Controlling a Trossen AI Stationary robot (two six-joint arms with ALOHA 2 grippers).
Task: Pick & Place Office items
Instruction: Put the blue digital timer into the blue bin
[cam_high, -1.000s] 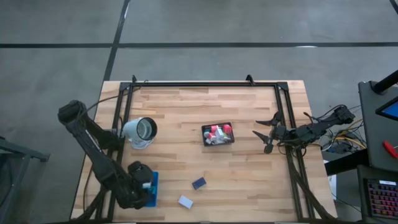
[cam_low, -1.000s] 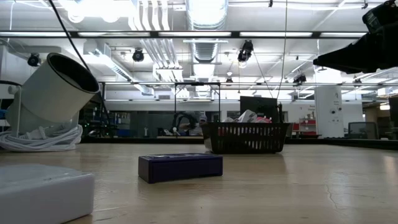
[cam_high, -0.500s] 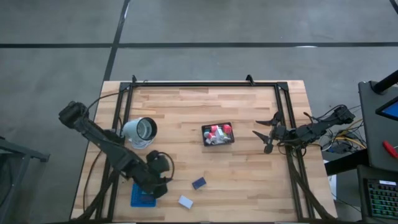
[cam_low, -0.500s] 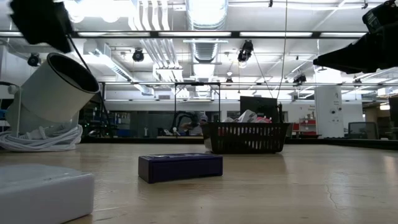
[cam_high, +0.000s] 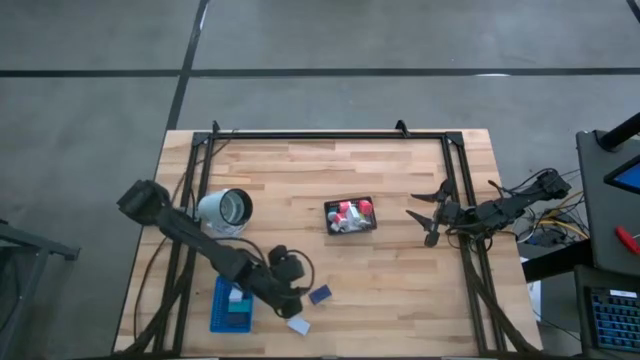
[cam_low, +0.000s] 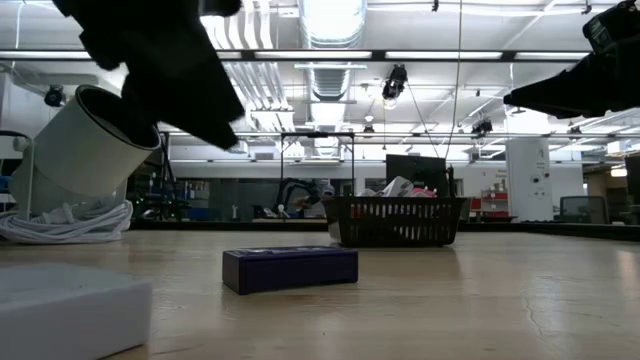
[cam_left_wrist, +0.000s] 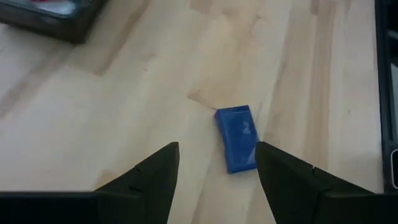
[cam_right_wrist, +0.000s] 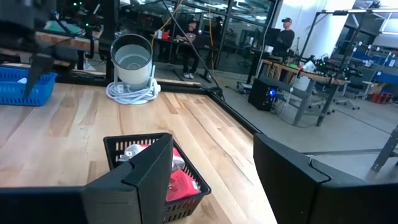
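Navy block (cam_left_wrist: 237, 138) lies flat on the tabletop (cam_high: 400, 290), beneath the left gripper (cam_left_wrist: 216, 163), fingers spread and empty. Descending off-centre would likely nudge it aside. Right gripper (cam_high: 428, 217) waits, parted, beside the basket (cam_high: 350, 215).

Black mesh basket (cam_high: 350, 216) sits mid-table on the wood tabletop (cam_high: 400, 290); blue tray (cam_high: 232, 305) lies near the front left edge. White cylindrical lamp (cam_high: 226, 212) lies tilted at left on a coil of white cable (cam_low: 70, 222). Right wrist view shows people (cam_right_wrist: 285, 34) at benches behind the table.
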